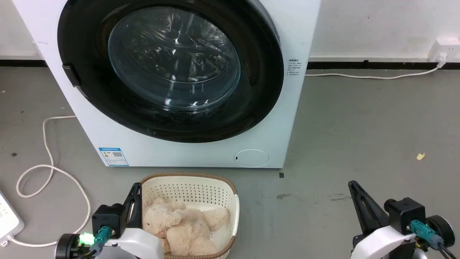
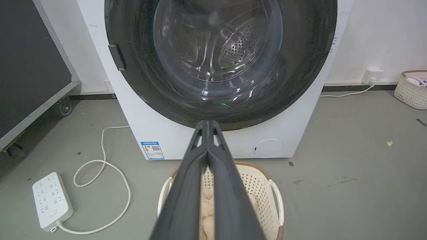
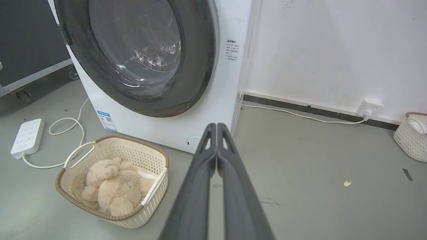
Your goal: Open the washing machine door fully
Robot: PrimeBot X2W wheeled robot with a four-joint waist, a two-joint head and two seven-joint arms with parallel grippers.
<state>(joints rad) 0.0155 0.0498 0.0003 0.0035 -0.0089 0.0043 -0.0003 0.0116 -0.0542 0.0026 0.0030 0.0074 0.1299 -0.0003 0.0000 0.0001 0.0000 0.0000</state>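
The white washing machine [image 1: 187, 151] stands ahead on the grey floor. Its round door [image 1: 172, 68], a wide glossy black rim around a clear glass bowl, lies flat against the front, closed, with a dark latch tab [image 1: 71, 75] on its left edge. The door [image 2: 230, 56] also faces the left wrist view, and the door [image 3: 140, 53] sits at the upper left of the right wrist view. My left gripper [image 1: 136, 187] is low at the left beside the basket, shut and empty. At the lower right, far from the door, my right gripper [image 1: 353, 185] is likewise shut and empty.
A cream basket [image 1: 215, 187] holding a beige plush toy [image 1: 183, 226] sits on the floor just before the machine. A white cable [image 1: 46, 169] and a power strip [image 2: 51, 200] lie to the left. Another white basket [image 3: 412, 136] stands by the wall at the right.
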